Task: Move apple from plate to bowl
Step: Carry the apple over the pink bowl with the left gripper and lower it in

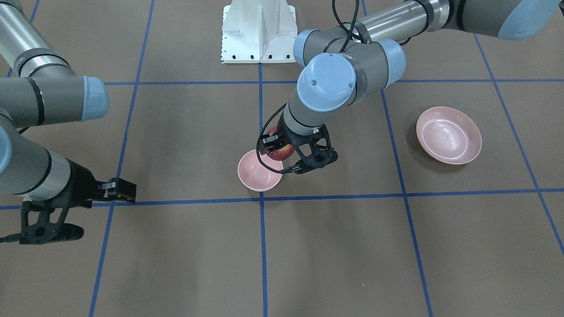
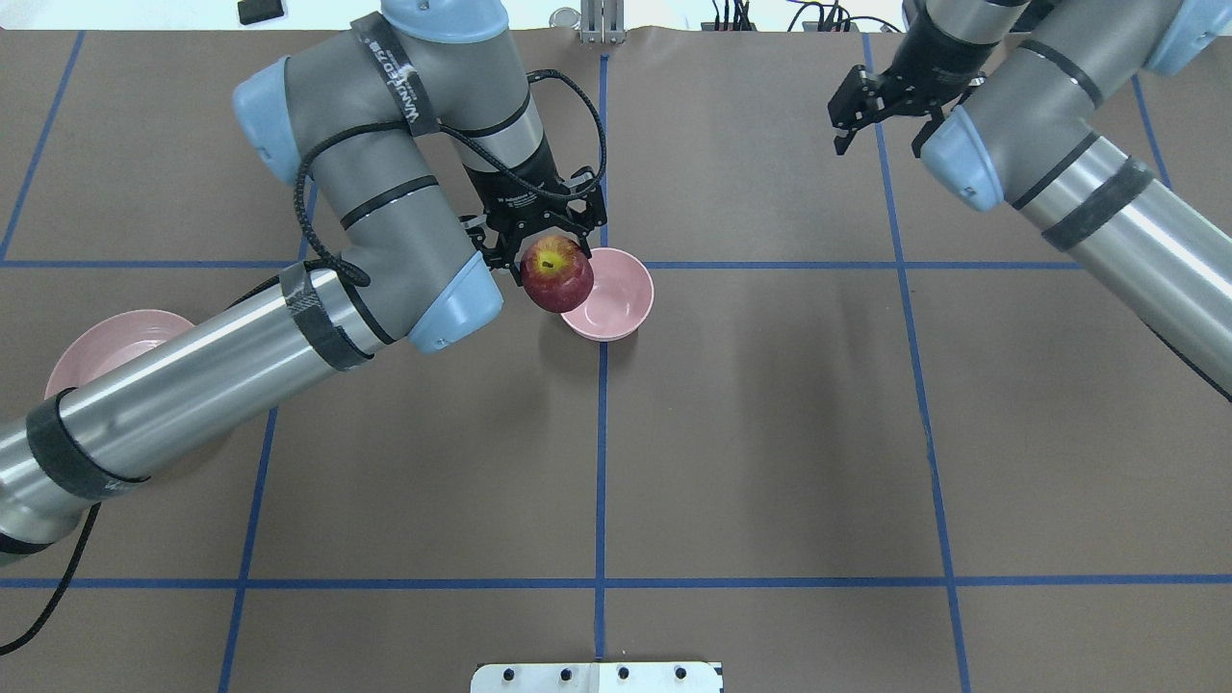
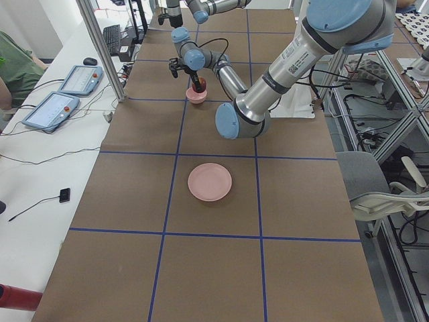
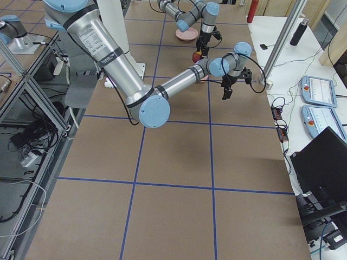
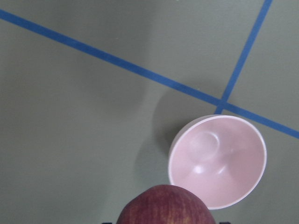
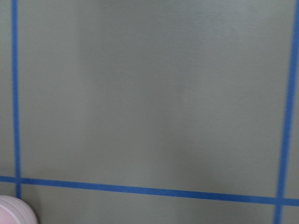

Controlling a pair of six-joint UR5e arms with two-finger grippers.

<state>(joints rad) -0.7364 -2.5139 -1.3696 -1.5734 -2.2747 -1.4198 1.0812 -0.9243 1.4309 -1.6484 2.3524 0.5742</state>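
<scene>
- Most of the job looks done: the small dark red apple with a yellow-green patch at its stem [image 2: 557, 274] is off the wide shallow pale pink plate [image 1: 448, 135], which lies bare, well apart to one side of the brown paper-covered desk with blue tape lines [image 2: 770, 433].
- One gripper, the left gripper [image 2: 553, 260], has its fingers pinching the apple from two sides and holds it up off the desk.
- Only the last bit is left, as I judge it. The apple hangs at the rim of the small deep pale pink bowl [image 2: 621, 303], not over its middle; the left wrist view shows the bowl empty and off to the right of the apple.
- Two moves seem to remain: carry the apple across over the hollow, then lower it and let go.
- Nothing sits in the right gripper [image 2: 876, 140]; its fingers are spread, and it hangs far off to the right, clear of the bowl.
- Little writing can be read: a black band with white lettering [image 2: 416, 96] wraps the left arm, but the letters are too small and tilted to make out. The apple, bowl and plate show no brand or label.
</scene>
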